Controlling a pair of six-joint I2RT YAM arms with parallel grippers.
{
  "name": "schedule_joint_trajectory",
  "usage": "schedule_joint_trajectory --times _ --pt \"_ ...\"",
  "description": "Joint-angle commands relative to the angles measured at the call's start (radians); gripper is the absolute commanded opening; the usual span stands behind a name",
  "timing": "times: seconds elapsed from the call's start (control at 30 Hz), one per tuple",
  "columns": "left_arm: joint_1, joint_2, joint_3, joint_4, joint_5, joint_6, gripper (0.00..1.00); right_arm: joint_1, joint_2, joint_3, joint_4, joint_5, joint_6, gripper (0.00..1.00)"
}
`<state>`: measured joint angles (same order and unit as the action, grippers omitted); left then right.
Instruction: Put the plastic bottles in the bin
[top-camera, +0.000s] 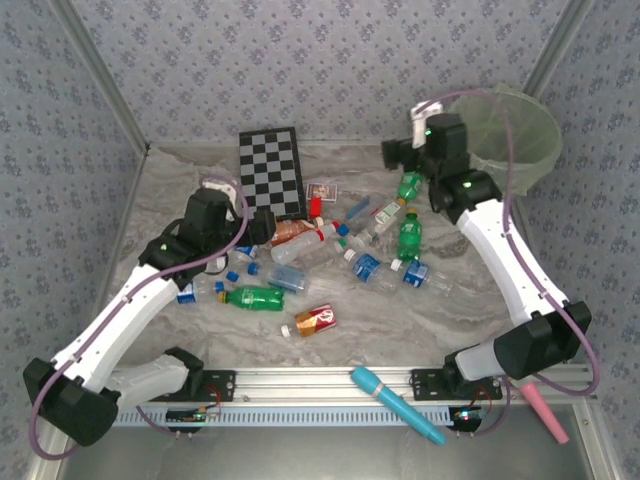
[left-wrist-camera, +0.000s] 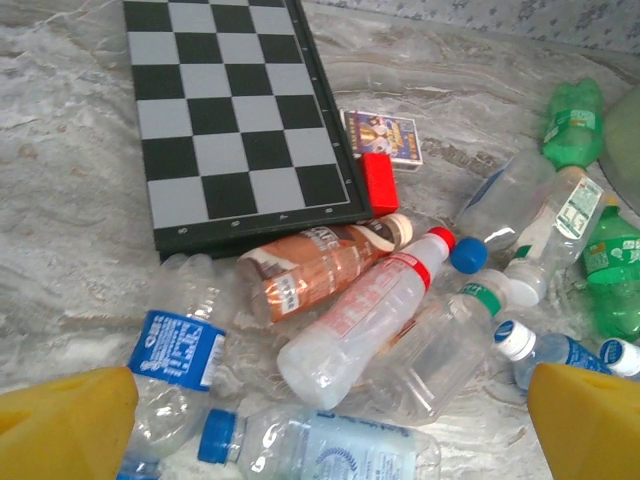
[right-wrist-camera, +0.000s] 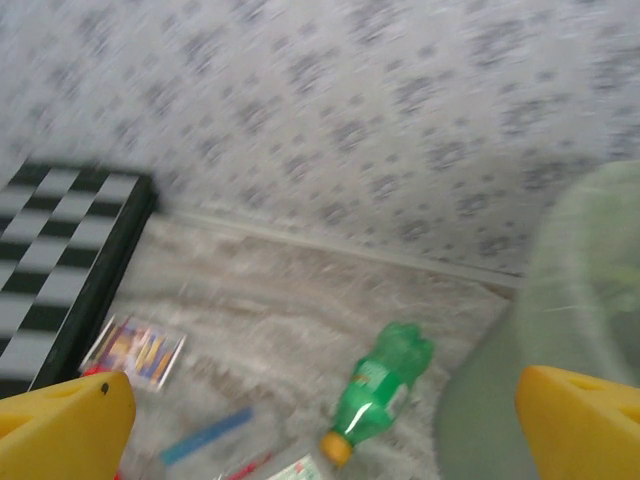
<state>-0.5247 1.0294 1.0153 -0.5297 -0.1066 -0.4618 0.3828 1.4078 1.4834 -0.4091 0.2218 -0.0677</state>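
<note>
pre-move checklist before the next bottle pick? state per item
1. Left gripper open and empty: ok.
2. Right gripper open and empty, beside the bin: ok.
3. Pick target under the left gripper: the red-capped clear bottle lies there: ok.
4. Target free of neighbours: not ok. It lies against the brownish bottle and the white-capped clear bottle.
5. Bin upright, mouth open: ok.
6. Room inside the bin: cannot tell.
</note>
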Motion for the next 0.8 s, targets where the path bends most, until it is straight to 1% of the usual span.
schedule_joint_trajectory --times 0.0,0.07,0.17,0.3,0.37,0.43,0.5,0.77 --pt "-0.005 -0.076 -0.041 -0.034 -0.043 -0.024 1.0 0.103 -0.014 -0.049 -0.081 0.038 -0.137 1.0" --pt "-0.005 -0.108 -0.063 -0.058 -0.046 -0.029 1.0 0.164 -0.013 -0.075 -0.1 0.034 -0.172 1.0" --pt "-0.004 -0.152 -0.086 -0.117 -0.072 -0.043 1.0 0.236 -0.007 -0.105 -0.133 0.005 -0.177 1.0" --pt "-0.005 -0.212 -0.114 -0.2 -0.086 -0.072 1.0 0.332 0.006 -0.139 -0.183 -0.036 -0.166 1.0" --pt "-0.004 -0.24 -0.125 -0.227 -0.082 -0.091 1.0 0.373 0.015 -0.154 -0.188 -0.037 -0.155 1.0" --pt "-0.004 -0.265 -0.129 -0.258 -0.072 -0.105 1.0 0.411 0.027 -0.171 -0.233 -0.061 -0.131 1.0" --pt "-0.005 -0.283 -0.125 -0.291 -0.065 -0.113 1.0 0.452 0.044 -0.181 -0.264 -0.081 -0.118 0.98" --pt "-0.005 -0.366 -0.121 -0.38 -0.068 -0.135 1.0 0.683 0.135 -0.213 -0.343 -0.021 -0.132 0.97"
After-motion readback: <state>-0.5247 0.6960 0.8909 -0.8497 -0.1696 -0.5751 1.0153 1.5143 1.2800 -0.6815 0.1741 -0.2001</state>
